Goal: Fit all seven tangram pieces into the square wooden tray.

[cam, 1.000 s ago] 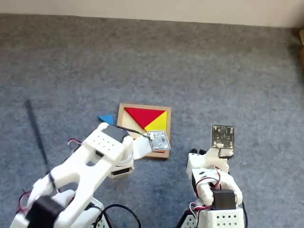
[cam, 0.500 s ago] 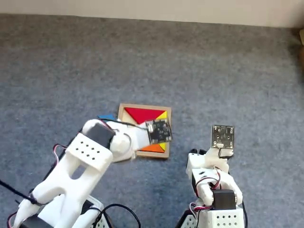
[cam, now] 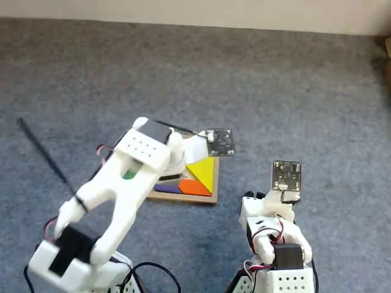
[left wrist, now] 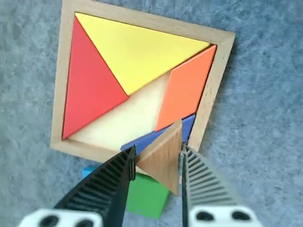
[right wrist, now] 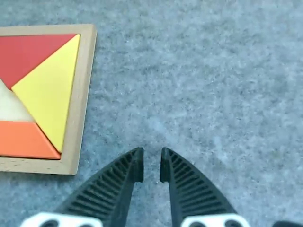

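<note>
Between the jaws of the left gripper (left wrist: 157,153), a plain wooden triangle (left wrist: 163,158) is clamped across two of its edges. Just beyond the fingertips lies the square wooden tray (left wrist: 151,23), which holds a red triangle (left wrist: 90,90), a yellow triangle (left wrist: 137,52), an orange piece (left wrist: 187,87) and a blue piece (left wrist: 147,140). A bare gap (left wrist: 123,118) lies ahead of the held piece. A green piece (left wrist: 144,198) lies beneath the jaws, outside the tray.

The wooden triangle is judged light, rigid and smooth. Its sloping edges may let it slip or pivot, so hold it near its widest part.

The right gripper (right wrist: 151,163), jaws nearly together and empty, hangs over carpet (right wrist: 213,71) beside the tray.
</note>
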You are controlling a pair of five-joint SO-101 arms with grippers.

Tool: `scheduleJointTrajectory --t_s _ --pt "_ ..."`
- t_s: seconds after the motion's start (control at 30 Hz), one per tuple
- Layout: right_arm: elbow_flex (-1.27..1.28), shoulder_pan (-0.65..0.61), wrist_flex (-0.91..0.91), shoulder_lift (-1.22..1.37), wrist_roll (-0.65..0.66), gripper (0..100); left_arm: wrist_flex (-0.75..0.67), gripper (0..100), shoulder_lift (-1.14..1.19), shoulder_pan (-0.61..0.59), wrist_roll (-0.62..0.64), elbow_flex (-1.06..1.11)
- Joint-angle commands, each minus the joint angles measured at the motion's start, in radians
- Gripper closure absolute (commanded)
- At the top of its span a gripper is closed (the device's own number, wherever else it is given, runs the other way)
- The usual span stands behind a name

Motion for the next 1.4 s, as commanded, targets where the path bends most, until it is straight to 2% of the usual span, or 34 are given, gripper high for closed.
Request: scheduleJointTrajectory --t_s 0.0,0.37,0.53,0.73,0.9,1.23,1.37 --pt "0.139 0.015 -0.005 -0.018 0.009 92.5 0.003 91 0.133 -0.001 -0.031 -0.162" --pt "0.139 0.015 -0.005 -0.018 0.009 92.5 0.025 91 0.461 0.024 -0.031 -0.447" --pt "0.139 0.015 -0.005 -0.018 0.009 92.5 0.155 77 0.522 0.024 -0.023 -0.541" --pt "0.139 0.015 -0.005 -0.018 0.009 92.5 0.222 77 0.524 0.022 -0.021 -0.581" --pt "0.139 0.015 -0.005 -0.018 0.009 92.5 0.230 77 0.524 0.004 0.046 -0.638" --pt "0.139 0.015 -0.005 -0.018 0.009 92.5 0.219 77 0.533 -0.099 0.041 -0.644" --pt "0.139 0.015 -0.005 -0.018 0.009 92.5 0.115 77 0.533 -0.114 0.043 -0.556"
